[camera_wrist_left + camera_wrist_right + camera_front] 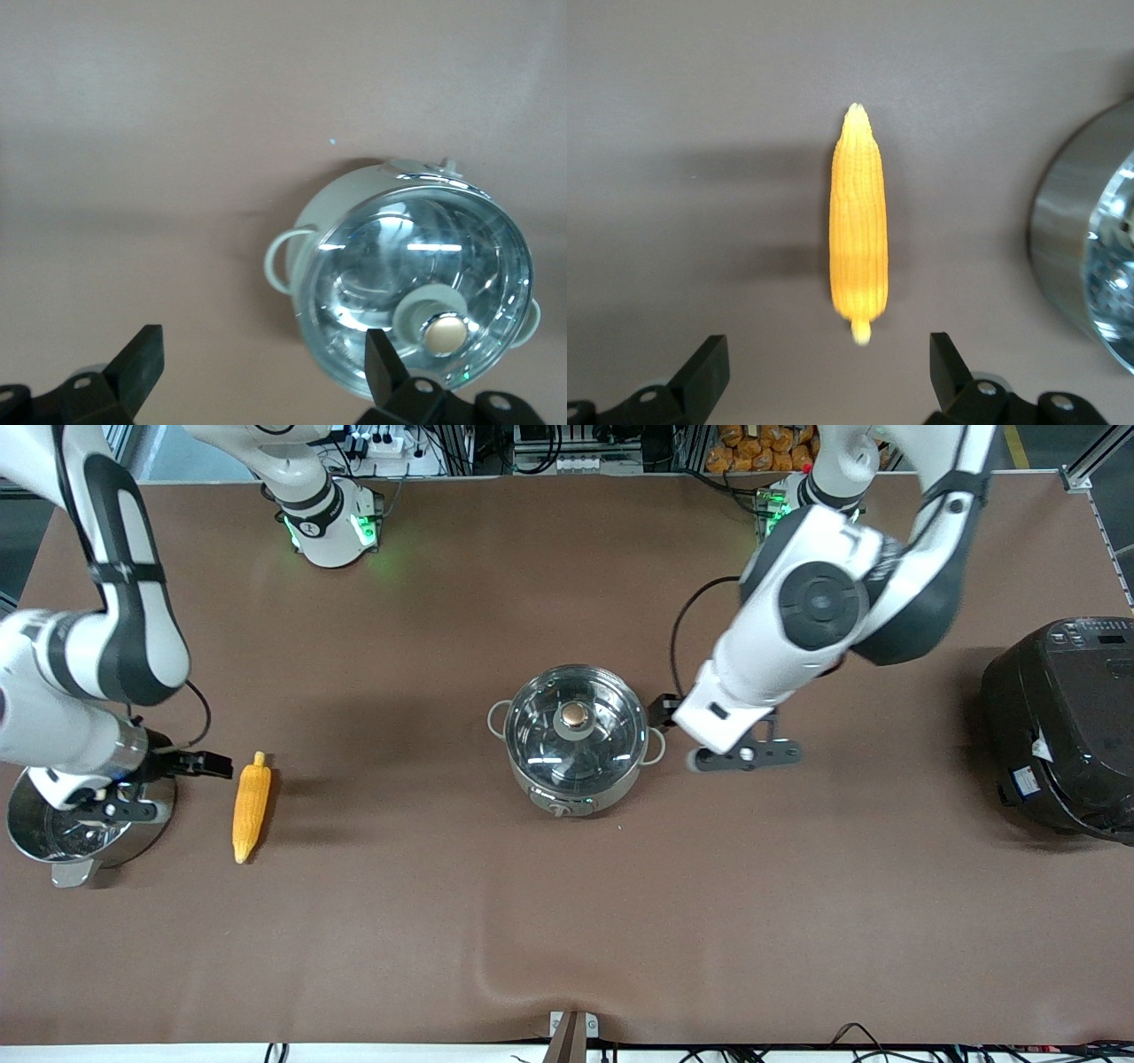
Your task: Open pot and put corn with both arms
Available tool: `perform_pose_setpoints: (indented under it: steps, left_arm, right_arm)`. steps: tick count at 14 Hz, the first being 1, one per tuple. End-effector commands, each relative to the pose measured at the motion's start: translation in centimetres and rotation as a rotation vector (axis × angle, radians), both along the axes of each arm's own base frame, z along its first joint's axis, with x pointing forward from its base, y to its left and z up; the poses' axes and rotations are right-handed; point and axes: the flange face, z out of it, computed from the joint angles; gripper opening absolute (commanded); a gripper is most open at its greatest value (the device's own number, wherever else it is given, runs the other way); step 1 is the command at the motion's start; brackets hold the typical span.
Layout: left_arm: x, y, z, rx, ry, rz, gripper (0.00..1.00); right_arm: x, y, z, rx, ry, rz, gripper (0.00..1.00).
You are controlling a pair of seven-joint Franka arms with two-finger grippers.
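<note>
Where the table's middle lay, you had the pot (576, 737), its glass lid (574, 723) seated and the copper-coloured knob (575, 715) centred on top, with the grey base's front knob turned toward the front camera.

Item, the corn (251, 807): it lay flat on the brown table (443, 921) toward the right arm's end, well apart from the pot, pale stub end farther from the front camera than its tapered tip.

Item, your left gripper (660, 710): it hung just beside the pot's loop handle at the left arm's end, fingers (142, 367) spread wide, holding nothing.

Item, your right gripper (213, 763): it was just beside the corn, jaws wide and empty, over the table next to a steel steamer pot (80, 824).

Item, a big black cooker (1059, 726): it stood at the left arm's end, well apart from the pot.
</note>
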Motion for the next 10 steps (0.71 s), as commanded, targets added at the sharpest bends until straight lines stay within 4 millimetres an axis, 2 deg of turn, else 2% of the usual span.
perform_pose_setpoints:
  steps: [1, 3, 6, 8, 10]
  left_arm:
    - [-1.9, -5.3, -2.9, 0.079, -0.046, -0.01, 1.0]
    - [-3.9, -8.8, -5.2, 0.106, -0.063, -0.024, 1.0]
    - [-6.0, -12.2, -7.2, 0.097, -0.077, -0.039, 1.0]
    - [-6.6, -13.8, -8.3, 0.076, -0.098, -0.042, 1.0]
    - [-7.3, -14.9, -9.5, 0.072, -0.104, -0.06, 1.0]
  right_arm:
    - [0.8, -0.6, -3.7, -0.003, 0.005, 0.01, 1.0]
    - [0.9, -0.9, -6.6, -0.009, 0.007, 0.007, 1.0]
    - [1.4, -1.4, -11.3, -0.021, -0.021, 0.012, 1.0]
    - [0.9, -2.0, -13.2, -0.017, 0.01, 0.0, 0.99]
    - [0.1, -1.8, -14.0, -0.011, 0.029, -0.002, 0.94]
